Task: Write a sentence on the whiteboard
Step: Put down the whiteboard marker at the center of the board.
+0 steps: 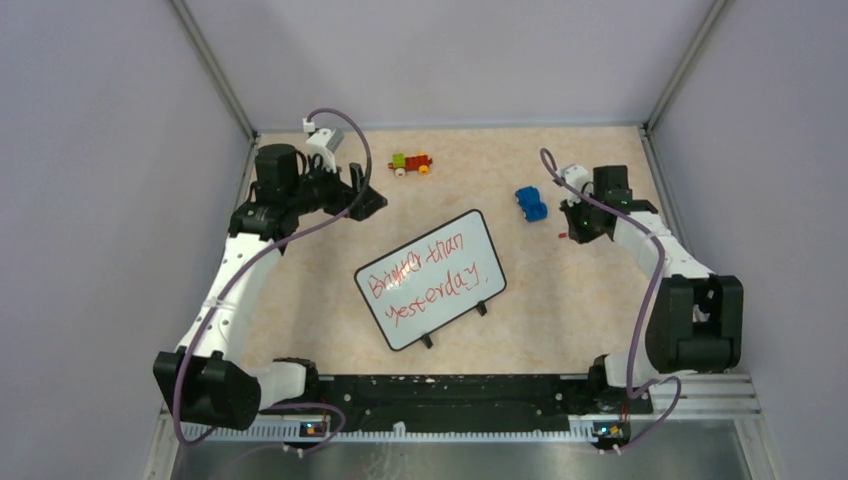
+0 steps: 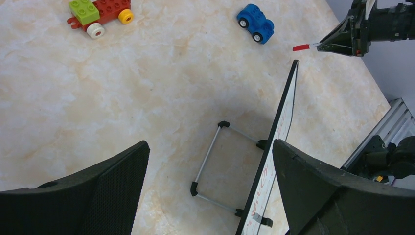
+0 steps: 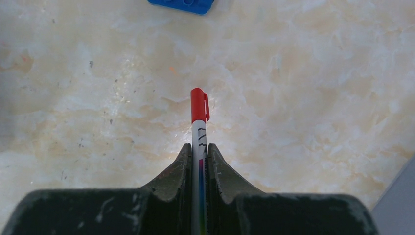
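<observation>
Two lines of red script, the sentence (image 1: 430, 282), already across the whiteboard (image 1: 465, 235), propped tilted on its clip feet mid-table (image 1: 560, 300) in the top view. Left tool (image 1: 372, 200) spread wide and empty, near the board's far left corner. Right tool (image 1: 572, 224) off to the board's right, just past a blue toy car (image 1: 531, 203), clenched on a marker. Judging by that: writing done, and parking the marker probably the step in hand.

From the left wrist: board edge-on as a thin dark strip on its wire stand, with the marker's red end poking from the right tool well clear of it. Hold that gap; swing away from the board rather than across it, to spare the stand and avoid smearing ink.

From the right wrist: marker (image 3: 198, 128) pinched between closed fingers, red cap on, bare table ahead. Lower it flat onto the table, release slowly, and guard against rolling toward the car.
</observation>
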### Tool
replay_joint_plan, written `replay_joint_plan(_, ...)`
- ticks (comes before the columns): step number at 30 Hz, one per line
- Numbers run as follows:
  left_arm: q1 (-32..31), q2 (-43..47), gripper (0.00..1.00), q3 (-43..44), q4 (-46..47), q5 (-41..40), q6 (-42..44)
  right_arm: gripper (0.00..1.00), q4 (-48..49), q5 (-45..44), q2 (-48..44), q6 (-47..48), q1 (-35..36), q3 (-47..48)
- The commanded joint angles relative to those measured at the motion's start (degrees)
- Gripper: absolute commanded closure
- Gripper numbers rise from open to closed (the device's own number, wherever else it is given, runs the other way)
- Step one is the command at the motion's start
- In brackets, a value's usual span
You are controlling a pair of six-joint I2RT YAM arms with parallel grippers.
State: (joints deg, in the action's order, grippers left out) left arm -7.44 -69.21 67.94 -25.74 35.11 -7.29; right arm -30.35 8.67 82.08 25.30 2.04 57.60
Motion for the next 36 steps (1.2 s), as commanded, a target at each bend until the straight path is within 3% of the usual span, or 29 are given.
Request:
replay_joint_plan(1, 0.6, 1.3, 0.01, -0.8, 2.0, 1.0, 0.4, 1.00, 6.6, -1.2, 2.3, -0.8, -1.2, -1.4)
replay_joint_plan(4, 1.0, 1.5, 0.01, -1.6, 2.9, 1.6, -0.1, 1.00, 7.2, -1.3, 3.8, -0.7, -1.4, -2.2)
replay_joint_plan(8, 1.4, 1.5, 0.01, -1.8, 3.1, 2.1, -0.3, 0.92, 6.3, -0.1, 4.4, -0.6, -1.5, -3.3)
replay_joint_plan(15, 2.0, 1.3, 0.01, -2.2, 3.6, 3.4, -1.1, 0.86, 5.3, 0.6, 3.9, -0.4, -1.6, -5.5)
replay_joint_plan(27, 2.3, 0.6, 0.01, -1.6, 2.7, 3.9, -1.1, 0.65, 2.7, 1.8, 1.9, -0.2, -1.6, -7.2)
replay_joint_plan(36, 3.3, -4.5, 0.01, 4.9, -7.3, 0.7, 4.9, 0.41, -2.7, 8.6, -1.0, -2.1, -1.5, -1.6)
